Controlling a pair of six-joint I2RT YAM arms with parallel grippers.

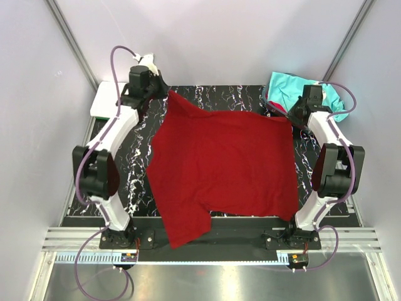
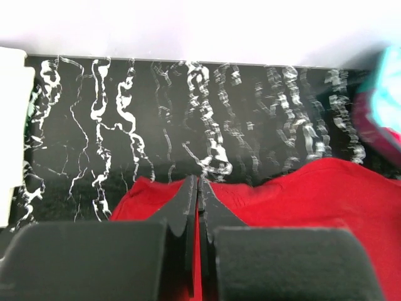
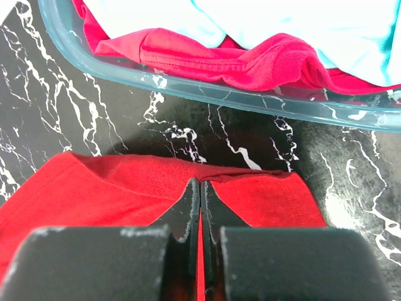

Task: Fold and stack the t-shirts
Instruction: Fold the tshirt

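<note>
Dark red shirt (image 1: 225, 163) takes up most of the black marbled mat (image 1: 135, 169) on the counter. It lies spread out nearly flat, and one sleeve reaches down past the mat's near edge, between the two arm bases.

Both far corners are caught. The left jaws are pressed together on the shirt's far left corner. In the left wrist view the two black tips meet right at the cloth's edge, red fabric (image 2: 326, 200) running back under them and bare mat (image 2: 125, 125) beyond.

The right jaws are closed the same way on the far right corner. In the right wrist view the hem (image 3: 94, 188) bunches into a small ridge just ahead of the tips.

So the shirt's far edge is strung between the two jaws, with the left arm (image 1: 119, 135) and right arm (image 1: 326, 135) reaching along either side of it.

Just past the right jaws is a clear plastic tub (image 3: 219, 97), apart from the red hem with a strip of mat between. Inside it, a turquoise shirt (image 1: 291, 88) lies on top of some pinkish-red cloth (image 3: 219, 59).

At the far left corner, on the mat, sits a white folded pile (image 1: 103, 103).
</note>
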